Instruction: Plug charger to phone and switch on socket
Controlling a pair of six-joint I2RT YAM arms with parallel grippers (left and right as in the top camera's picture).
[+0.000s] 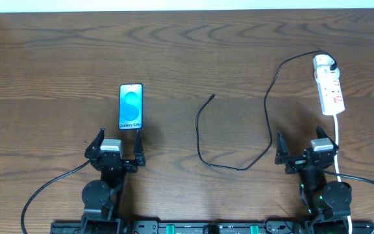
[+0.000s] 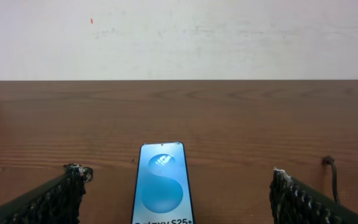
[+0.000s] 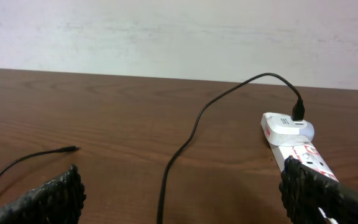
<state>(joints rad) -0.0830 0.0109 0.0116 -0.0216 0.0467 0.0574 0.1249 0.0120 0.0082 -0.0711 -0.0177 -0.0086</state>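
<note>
Along the near edge of the desk (image 1: 187, 39), left gripper (image 1: 118, 138) and right gripper (image 1: 300, 140) sit wide open, empty, so nothing is started. Next, I'd say: grab the free plug (image 1: 211, 97) of the charger (image 1: 267, 114), mid-desk, and carry it to the phone (image 1: 130, 106) just ahead of the left gripper. Further back the socket (image 1: 328, 84) lies toward the far right corner, adapter (image 1: 323, 63) plugged in; nothing blocks, though cable slack may drag.

Worktop (image 1: 187, 52): dark brown, swirling wood grain.
Phone (image 1: 131, 106): black frame, light-blue screen with darker rounded shapes, black lettering.
Charger (image 1: 268, 123): black cable, white adapter (image 3: 289, 124).
Socket (image 1: 328, 88): white, red markings, white cord (image 1: 338, 140).
My left tool (image 1: 118, 140) and right tool (image 1: 300, 138): black, knobbly-textured pads.
Wall (image 2: 179, 37): off-white, faintly smudged.
</note>
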